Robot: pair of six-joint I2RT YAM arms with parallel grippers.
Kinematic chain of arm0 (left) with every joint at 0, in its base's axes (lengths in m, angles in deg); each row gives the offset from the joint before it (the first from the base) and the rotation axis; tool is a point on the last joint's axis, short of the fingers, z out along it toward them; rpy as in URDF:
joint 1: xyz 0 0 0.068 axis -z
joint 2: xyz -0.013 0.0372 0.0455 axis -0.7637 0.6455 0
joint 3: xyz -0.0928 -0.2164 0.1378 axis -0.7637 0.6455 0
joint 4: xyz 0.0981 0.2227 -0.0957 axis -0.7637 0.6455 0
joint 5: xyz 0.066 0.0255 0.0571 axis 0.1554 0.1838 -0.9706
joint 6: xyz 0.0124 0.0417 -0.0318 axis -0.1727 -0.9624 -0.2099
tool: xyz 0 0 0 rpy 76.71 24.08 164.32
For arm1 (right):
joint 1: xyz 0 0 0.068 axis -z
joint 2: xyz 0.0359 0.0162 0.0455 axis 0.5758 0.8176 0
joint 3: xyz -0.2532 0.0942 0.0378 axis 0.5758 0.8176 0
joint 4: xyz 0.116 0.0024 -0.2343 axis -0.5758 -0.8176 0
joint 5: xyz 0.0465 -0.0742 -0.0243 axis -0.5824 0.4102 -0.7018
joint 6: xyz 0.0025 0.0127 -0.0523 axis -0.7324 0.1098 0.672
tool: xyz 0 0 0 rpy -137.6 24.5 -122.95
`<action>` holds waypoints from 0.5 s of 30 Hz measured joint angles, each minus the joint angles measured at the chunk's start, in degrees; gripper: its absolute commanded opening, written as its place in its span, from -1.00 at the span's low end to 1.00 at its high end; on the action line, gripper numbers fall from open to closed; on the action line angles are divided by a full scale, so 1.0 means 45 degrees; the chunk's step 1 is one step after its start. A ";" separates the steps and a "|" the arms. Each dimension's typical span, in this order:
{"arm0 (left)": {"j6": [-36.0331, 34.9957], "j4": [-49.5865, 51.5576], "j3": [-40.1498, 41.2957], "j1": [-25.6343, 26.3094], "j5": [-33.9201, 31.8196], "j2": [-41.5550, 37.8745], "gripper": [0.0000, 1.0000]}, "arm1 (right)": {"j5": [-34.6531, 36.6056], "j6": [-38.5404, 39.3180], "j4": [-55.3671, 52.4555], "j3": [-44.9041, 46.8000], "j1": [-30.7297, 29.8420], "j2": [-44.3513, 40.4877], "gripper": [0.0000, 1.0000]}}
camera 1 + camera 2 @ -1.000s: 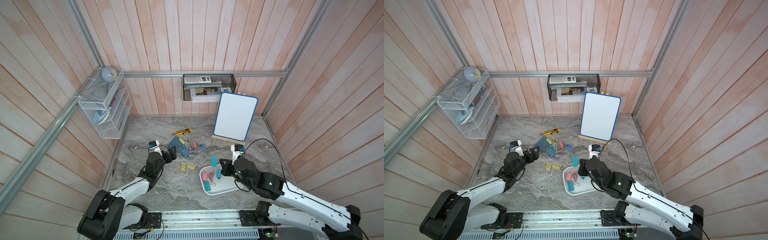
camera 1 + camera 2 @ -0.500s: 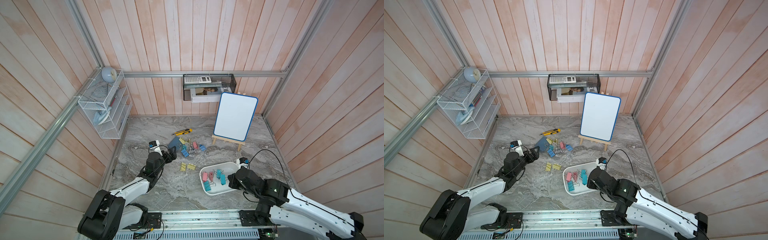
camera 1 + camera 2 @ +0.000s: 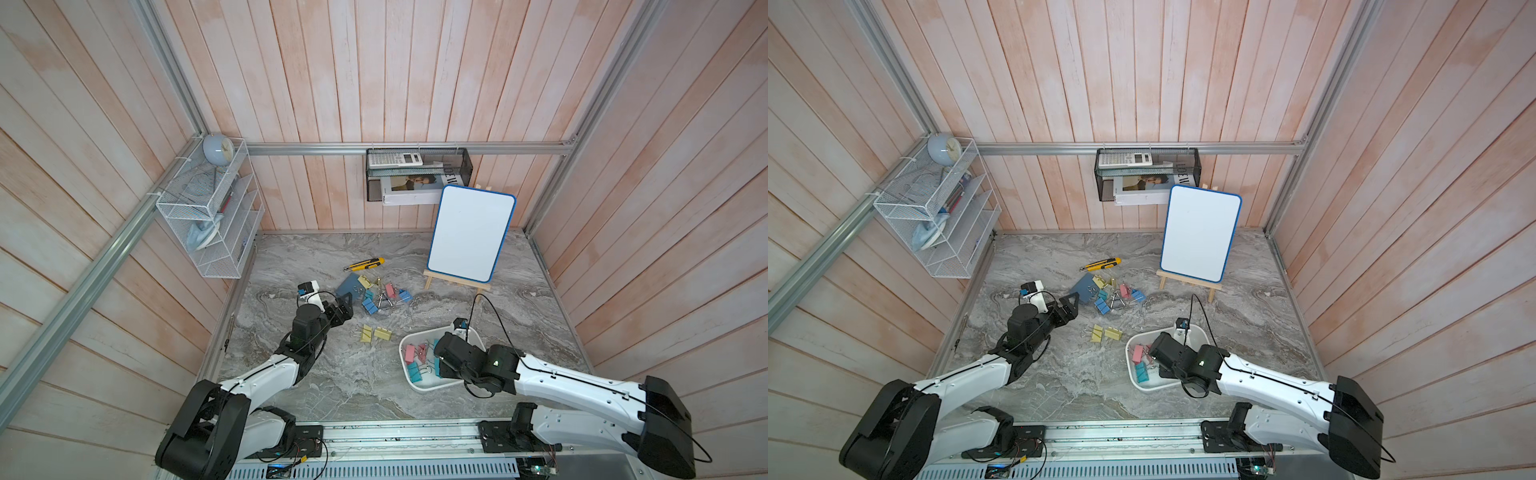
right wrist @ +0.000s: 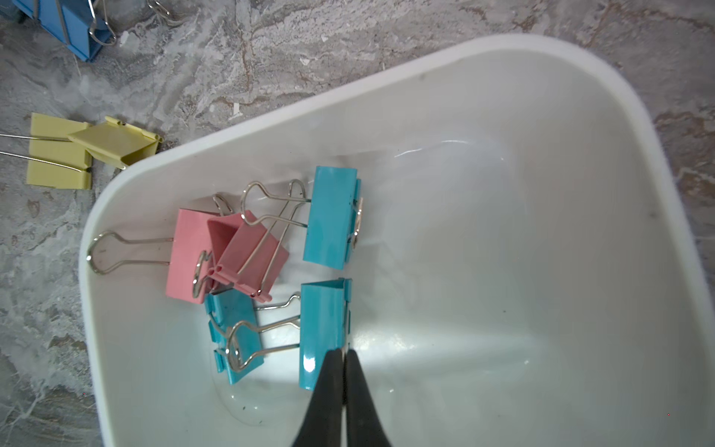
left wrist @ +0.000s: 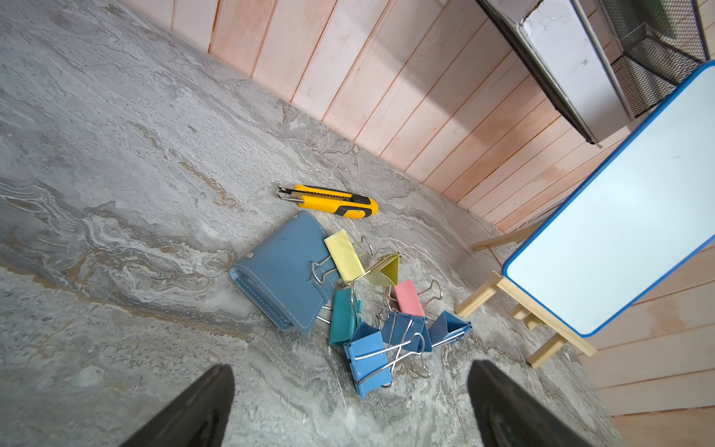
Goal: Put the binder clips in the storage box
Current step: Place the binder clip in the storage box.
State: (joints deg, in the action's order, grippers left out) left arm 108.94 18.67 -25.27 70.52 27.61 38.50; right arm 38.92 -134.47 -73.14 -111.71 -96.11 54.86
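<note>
The white storage box (image 3: 420, 389) (image 3: 1142, 387) (image 4: 387, 79) sits at the front right, holding two pink binder clips (image 4: 247, 255) and teal ones (image 4: 332, 216). My right gripper (image 4: 343, 350) (image 3: 1152, 361) hangs low inside it, shut on the edge of a teal clip (image 4: 323, 333) that stands beside another teal clip (image 4: 236, 333). A heap of several binder clips (image 3: 380, 295) (image 5: 367, 360) lies mid-table. My left gripper (image 5: 348, 371) (image 3: 343, 307) hovers just short of it, open and holding nothing. Two yellow clips (image 3: 374, 333) (image 4: 77, 151) lie between the heap and the box.
A blue-grey pad (image 5: 282, 271) (image 3: 348, 284) touches the heap, with a yellow utility knife (image 3: 365, 264) behind it. A whiteboard on a wooden easel (image 3: 469, 232) stands at the back right. A white wire rack (image 3: 212, 216) and a black mesh basket (image 3: 417, 174) hang on the walls.
My right arm has drawn back toward the front, carrying a teal clip from the box's far edge down into the box. The left arm has not moved.
</note>
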 measured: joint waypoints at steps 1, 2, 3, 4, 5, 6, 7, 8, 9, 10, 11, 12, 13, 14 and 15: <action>0.0000 0.0005 0.0000 -0.0015 0.0000 0.0000 1.00 | 0.0019 -0.0010 0.0087 0.0000 -0.0039 0.0097 -0.83; 0.0000 0.0005 0.0000 -0.0019 0.0000 0.0000 1.00 | 0.0029 -0.0015 0.0160 0.0000 -0.0087 0.0165 -0.74; 0.0000 0.0005 0.0000 -0.0024 0.0000 0.0000 1.00 | 0.0039 -0.0010 0.0204 0.0000 -0.0121 0.0199 -0.69; 0.0000 0.0005 0.0000 -0.0024 0.0000 0.0000 1.00 | 0.0073 0.0000 0.0248 0.0000 -0.0170 0.0219 -0.65; 0.0000 0.0005 0.0000 -0.0024 0.0000 0.0000 1.00 | 0.0107 -0.0019 0.0287 0.0000 -0.0209 0.0219 -0.63; 0.0000 0.0005 0.0000 -0.0024 0.0000 -0.0005 1.00 | 0.0136 -0.0024 0.0335 0.0000 -0.0253 0.0214 -0.60; 0.0000 0.0010 0.0000 -0.0024 0.0005 -0.0015 1.00 | 0.0180 -0.0029 0.0374 -0.0005 -0.0282 0.0214 -0.57; 0.0005 0.0005 0.0000 -0.0024 0.0005 -0.0024 1.00 | 0.0219 -0.0039 0.0408 -0.0010 -0.0301 0.0199 -0.54; 0.0005 0.0005 0.0000 -0.0024 0.0005 -0.0024 1.00 | 0.0253 -0.0073 0.0423 -0.0015 -0.0330 0.0160 -0.51; 0.0005 0.0005 0.0000 -0.0024 0.0010 -0.0024 1.00 | 0.0311 -0.0068 0.0418 -0.0029 -0.0359 0.0078 -0.48; 0.0005 0.0005 0.0000 -0.0024 0.0034 -0.0024 1.00 | 0.0364 -0.0078 0.0403 -0.0073 -0.0389 -0.0034 -0.46; 0.0005 0.0005 0.0000 -0.0024 0.0049 -0.0024 1.00 | 0.0427 -0.0087 0.0389 -0.0136 -0.0432 -0.0165 -0.44; 0.0005 0.0005 0.0000 -0.0024 0.0053 -0.0024 1.00 | 0.0554 -0.0073 0.0359 -0.0223 -0.0495 -0.0350 -0.41; 0.0005 0.0005 0.0000 -0.0024 0.0058 -0.0024 1.00 | 0.0724 -0.0058 0.0330 -0.0330 -0.0583 -0.0583 -0.38; 0.0010 0.0005 0.0000 -0.0024 0.0058 -0.0024 1.00 | 0.0874 -0.0049 0.0306 -0.0423 -0.0670 -0.0797 -0.37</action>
State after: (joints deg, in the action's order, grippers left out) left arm 108.98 18.69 -25.27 70.42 27.87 38.39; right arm 42.85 -134.69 -71.76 -113.61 -99.12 51.27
